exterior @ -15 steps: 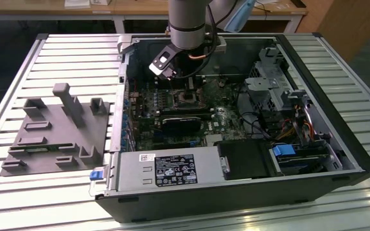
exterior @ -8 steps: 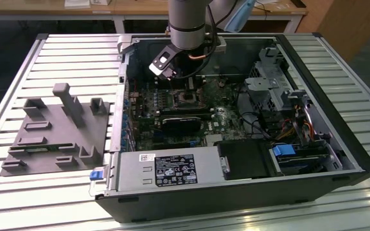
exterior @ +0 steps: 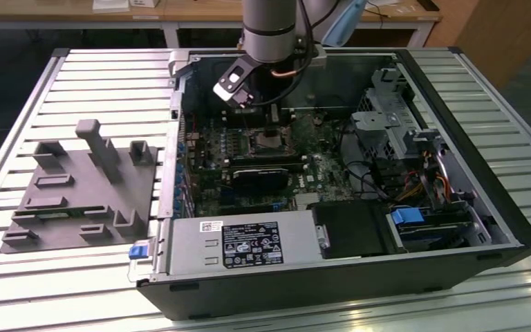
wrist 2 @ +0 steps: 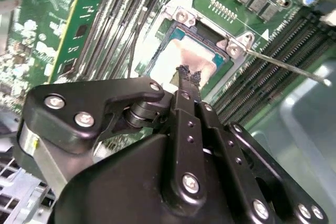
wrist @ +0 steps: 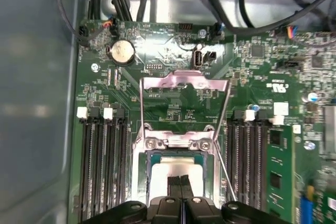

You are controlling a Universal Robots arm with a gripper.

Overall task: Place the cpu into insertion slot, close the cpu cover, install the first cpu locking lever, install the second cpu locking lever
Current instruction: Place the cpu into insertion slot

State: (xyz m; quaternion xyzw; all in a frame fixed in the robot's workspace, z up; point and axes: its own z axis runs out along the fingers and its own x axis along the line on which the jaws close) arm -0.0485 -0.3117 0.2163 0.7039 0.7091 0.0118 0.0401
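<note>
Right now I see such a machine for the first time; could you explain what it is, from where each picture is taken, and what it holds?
The machine is a grey robot arm reaching into an open black computer case on a slatted metal table; the exterior view shows this. Both wrist views come from cameras on the arm, looking at the green circuit board. Its black two-fingered gripper is shut, holding nothing, tips over the small square silver-topped cpu, which lies in the metal-rimmed insertion slot. The thin silvery cpu cover stands open. A grey plastic fixture lies beside the case.
</note>
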